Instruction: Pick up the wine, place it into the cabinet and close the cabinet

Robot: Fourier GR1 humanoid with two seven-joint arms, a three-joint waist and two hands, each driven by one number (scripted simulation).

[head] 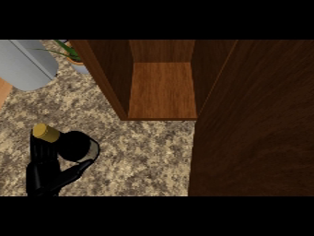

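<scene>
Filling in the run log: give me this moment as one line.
left hand: shut on wine bottle, on counter | cabinet: open, shelf bare | cabinet door: open | right hand: not in view

left hand (45, 171): matte black throughout, with slender, jointed fingers and a narrow thumb; no markings visible.

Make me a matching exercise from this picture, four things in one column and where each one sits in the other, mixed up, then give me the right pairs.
Things:
1. wine bottle
2. cabinet shelf
3. cabinet door
4. potted plant

Places:
A. swung open, filling the view's right side
B. far back, left of the cabinet
C. bare, inside the open cabinet
D. lower left, with the left hand curled round it

Pairs: 1-D, 2-C, 3-A, 4-B
</scene>
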